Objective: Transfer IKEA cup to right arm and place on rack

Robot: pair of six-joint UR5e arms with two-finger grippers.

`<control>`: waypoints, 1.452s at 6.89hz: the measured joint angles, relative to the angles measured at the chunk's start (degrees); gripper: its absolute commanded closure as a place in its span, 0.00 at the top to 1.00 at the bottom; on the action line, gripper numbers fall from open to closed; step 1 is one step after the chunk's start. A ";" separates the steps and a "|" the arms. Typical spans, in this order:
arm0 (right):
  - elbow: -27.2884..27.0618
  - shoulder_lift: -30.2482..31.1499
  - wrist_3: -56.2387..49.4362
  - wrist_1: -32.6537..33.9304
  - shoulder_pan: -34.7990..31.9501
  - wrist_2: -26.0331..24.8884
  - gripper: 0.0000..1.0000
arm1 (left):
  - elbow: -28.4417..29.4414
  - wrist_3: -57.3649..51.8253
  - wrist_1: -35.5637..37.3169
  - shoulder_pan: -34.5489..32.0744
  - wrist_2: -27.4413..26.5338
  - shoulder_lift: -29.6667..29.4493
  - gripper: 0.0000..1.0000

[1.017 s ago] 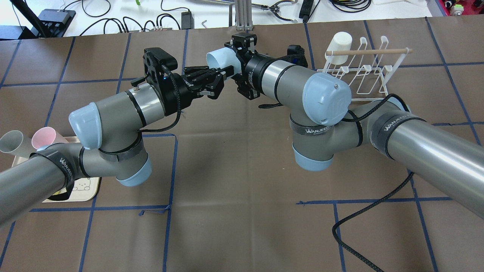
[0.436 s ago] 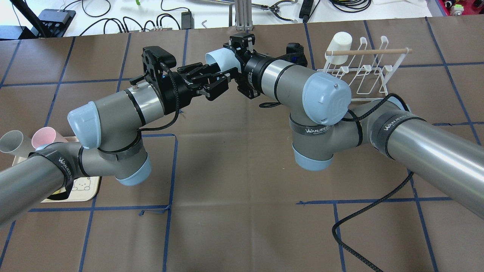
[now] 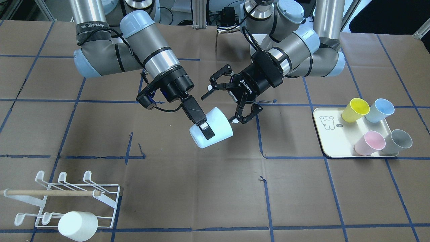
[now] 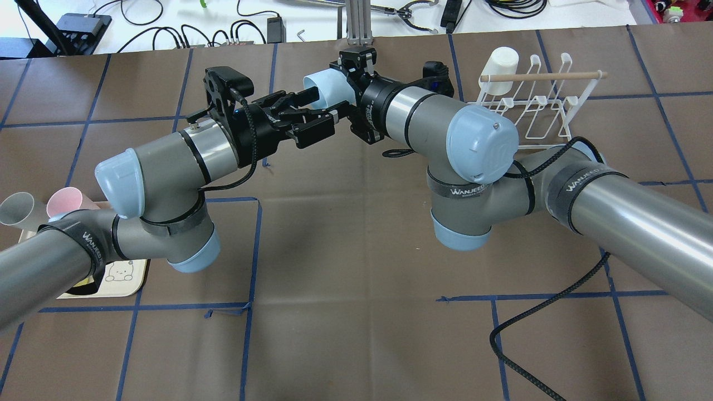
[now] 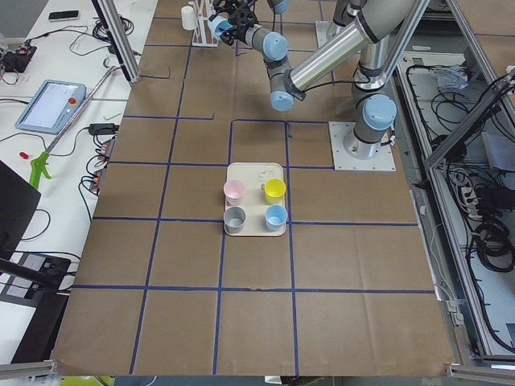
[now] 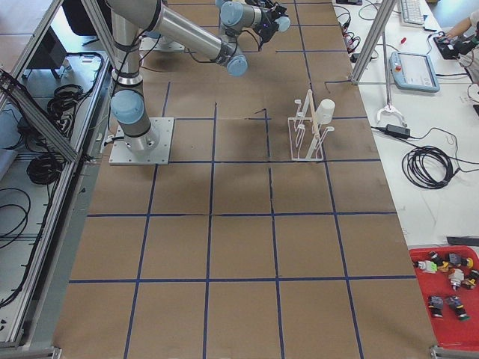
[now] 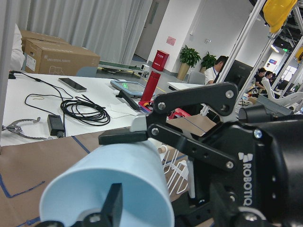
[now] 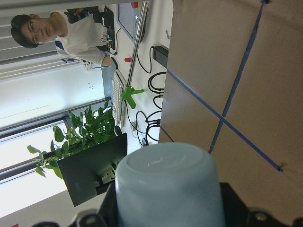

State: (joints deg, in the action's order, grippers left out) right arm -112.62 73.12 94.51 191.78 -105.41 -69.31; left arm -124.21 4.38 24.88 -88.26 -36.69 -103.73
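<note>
One rack [image 3: 100,196] stands nearest, one white cup [image 3: 78,226] on it. One tray [image 3: 327,141] bears four cups [image 3: 355,111]. Farther, the right gripper [image 3: 206,129] clamps one blue cup [image 3: 221,129] aloft; the left gripper [image 3: 220,107] gapes wide beside its mouth.

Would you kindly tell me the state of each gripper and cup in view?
Right gripper: shut on the light-blue cup.
Left gripper: open.
Light-blue cup: held aloft, tilted.
White cup: hung on the rack.
Yellow cup, pink cup, grey cup, second blue cup: upright on the tray.
</note>
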 measured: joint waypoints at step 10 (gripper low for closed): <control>4.56 -4.51 -44.39 6.19 19.26 -3.04 0.09 | 22.22 -0.13 -52.43 7.53 -23.38 1.19 0.98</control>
State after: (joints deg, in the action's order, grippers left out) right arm -108.07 68.61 50.13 197.97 -86.14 -72.35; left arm -102.00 4.25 -27.55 -80.73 -60.08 -102.54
